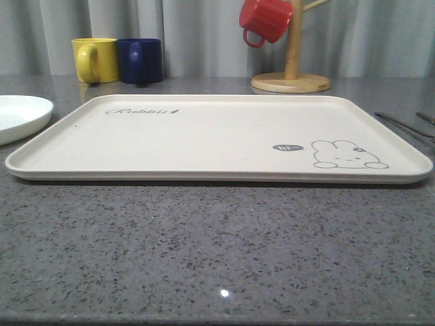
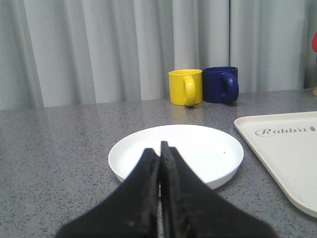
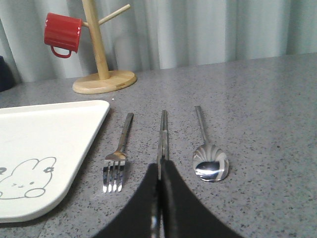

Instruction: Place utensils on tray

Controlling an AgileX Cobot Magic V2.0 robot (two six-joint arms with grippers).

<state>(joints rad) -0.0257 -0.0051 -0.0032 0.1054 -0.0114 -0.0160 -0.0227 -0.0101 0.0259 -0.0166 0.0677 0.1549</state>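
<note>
Tray (image 1: 204, 139), centre of desk (image 1: 217, 244), reads "Rabbit" near its far-left corner and "hi" beside the bunny drawing. Fork (image 3: 119, 153), chopsticks (image 3: 162, 136) and spoon (image 3: 207, 148) lie on the desk right of it; the chopsticks' near ends hide behind my right gripper (image 3: 159, 171), closed. My left gripper (image 2: 159, 151), closed, before the plate (image 2: 198, 148).

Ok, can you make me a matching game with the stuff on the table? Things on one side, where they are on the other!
Things:
1. red mug
2. fork
3. yellow mug
4. spoon

Places:
A. touching the blue mug
B. on the counter between the tray and the chopsticks
C. hanging on the wooden mug tree
D. on the counter on the chopsticks' far side from the tray

Pairs: 1-C, 2-B, 3-A, 4-D
</note>
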